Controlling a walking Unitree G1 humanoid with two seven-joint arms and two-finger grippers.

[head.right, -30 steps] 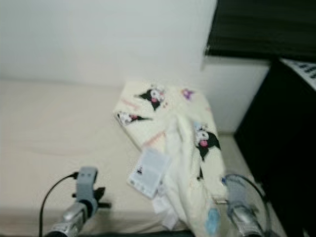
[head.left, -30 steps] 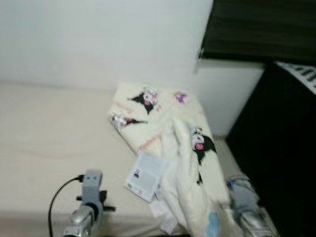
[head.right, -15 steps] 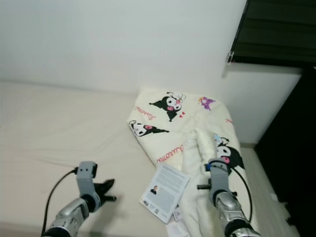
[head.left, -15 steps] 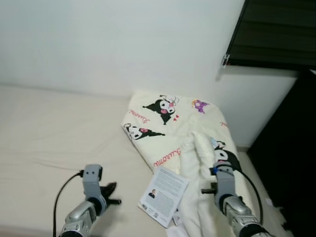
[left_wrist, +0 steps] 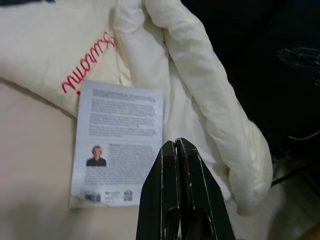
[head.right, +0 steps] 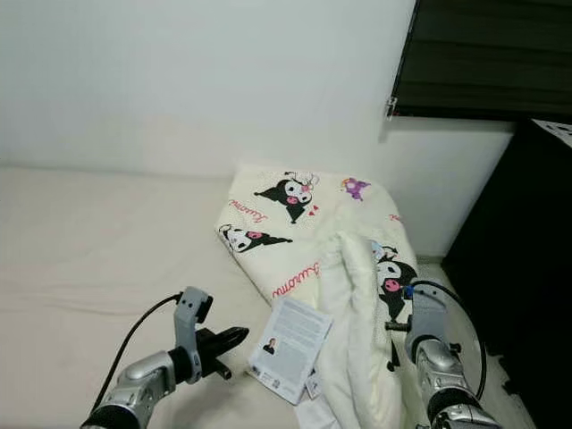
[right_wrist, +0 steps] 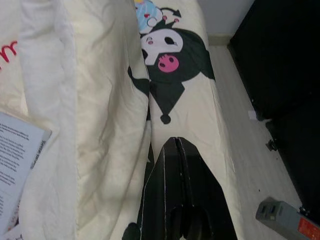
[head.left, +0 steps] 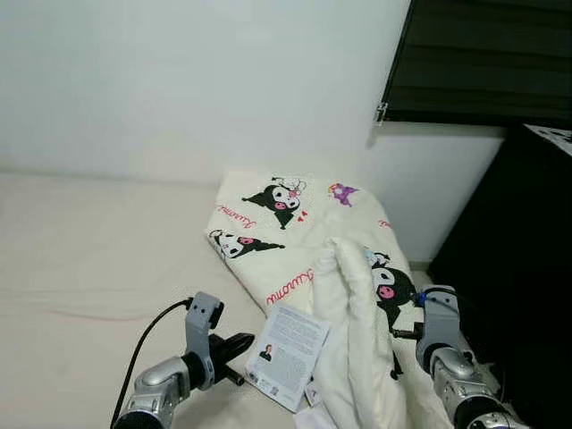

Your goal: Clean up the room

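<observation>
A: Where do we locate the booklet (head.left: 288, 356)?

B: We find it lying flat on the beige bed (head.left: 80, 259), back cover up, with a small portrait and a barcode on it. Its far right edge touches the cream blanket (head.left: 344, 295), which carries black cartoon figures and red lettering.

A: How does the blanket lie?

B: It is rumpled, spread at the far end by the white wall (head.left: 179, 80) and bunched into a thick fold running toward us on the right.

A: What is the status of the left gripper (head.left: 239, 342)?

B: It sits well above the bed, just left of the booklet, fingers (left_wrist: 172, 200) pressed together on nothing.

A: And the right gripper (right_wrist: 176, 165)?

B: It is over the right side of the blanket near the black cabinet (head.left: 518, 268), fingers clenched and empty. A power strip (right_wrist: 282, 217) lies on the floor.
</observation>
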